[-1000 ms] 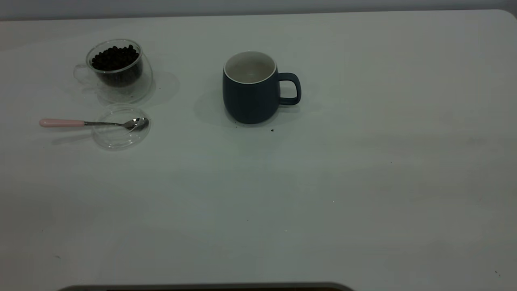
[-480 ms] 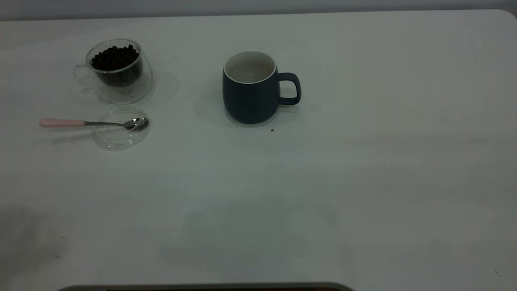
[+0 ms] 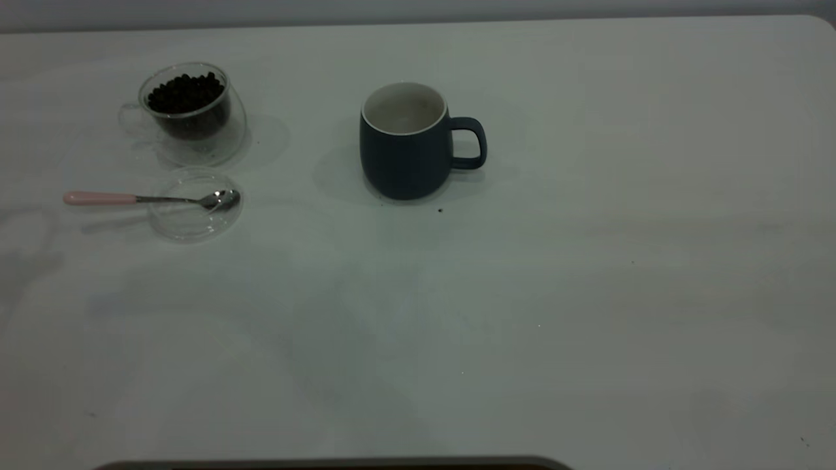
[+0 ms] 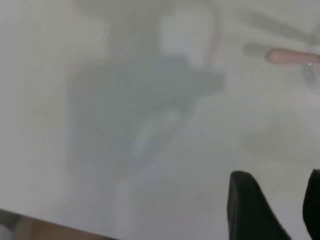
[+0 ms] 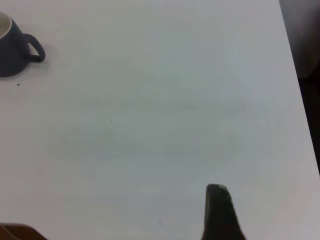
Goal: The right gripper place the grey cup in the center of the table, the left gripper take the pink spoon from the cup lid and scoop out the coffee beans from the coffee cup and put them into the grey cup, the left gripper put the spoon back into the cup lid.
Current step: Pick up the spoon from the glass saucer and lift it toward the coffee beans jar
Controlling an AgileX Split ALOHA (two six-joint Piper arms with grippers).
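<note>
We see the grey cup [image 3: 405,142] upright mid-table toward the far side, handle right. Far left stands the coffee cup [image 3: 188,111] of beans; nearer, the pink spoon [image 3: 147,198] rests its bowl in the cup lid [image 3: 194,205]. The left gripper [image 4: 272,207] has its fingers spread; the right gripper's fingers are parted too.

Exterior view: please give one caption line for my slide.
Grey cup stands mid-table; pink spoon rests on the clear lid beside the glass cup of coffee beans.
</note>
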